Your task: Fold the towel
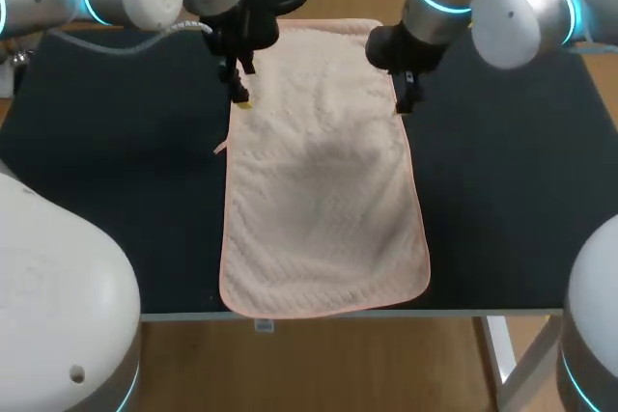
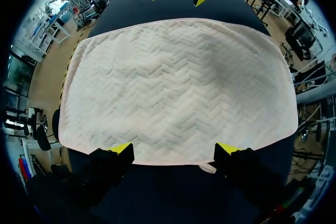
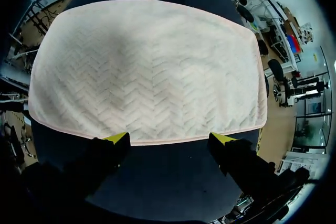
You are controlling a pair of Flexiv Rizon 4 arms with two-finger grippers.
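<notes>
The towel (image 1: pixel 323 200) lies flat and lengthwise on the dark table (image 1: pixel 116 180), its near hem at the table's near edge toward 6 o'clock and its far hem toward 12; at about 11 o'clock from its middle the left gripper (image 2: pixel 174 149) stands at the left long edge, fingers apart; at about 1 o'clock the right gripper (image 3: pixel 169 138) stands at the right long edge, fingers likewise spread wide, unclamped.

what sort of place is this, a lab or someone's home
Most likely a robot lab workbench, not a home: the left gripper and right gripper, both open, hang over a dark table where a pale pink towel lies spread flat.
</notes>
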